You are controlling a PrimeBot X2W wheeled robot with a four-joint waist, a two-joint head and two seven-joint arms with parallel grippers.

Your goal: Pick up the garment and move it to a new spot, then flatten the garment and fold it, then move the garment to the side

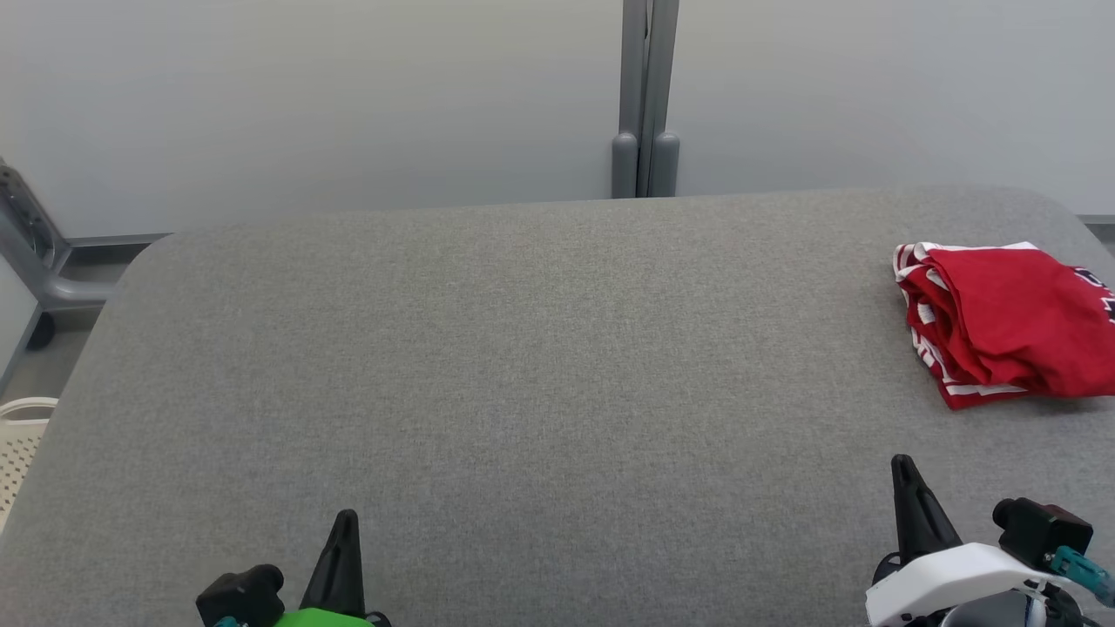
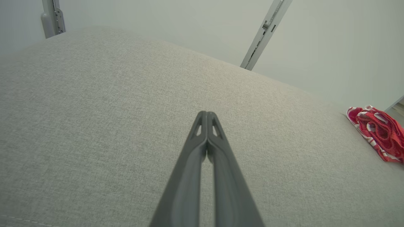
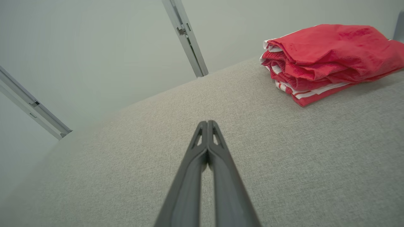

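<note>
No legible text, label, brand, number or sign. In the head view the red garment (image 1: 1002, 322) carries a dark print (image 1: 1099, 292) at its right end. The print is cut by the picture edge and unreadable.

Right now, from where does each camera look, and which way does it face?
Head view: on the head, facing forward and down at the grey table; left gripper lower left, right gripper lower right.
Left wrist view: along its shut fingers, across the table to the wall.
Right wrist view: along its shut fingers, toward the wall too.
Shared: the folded red garment, on the right in all three.
</note>
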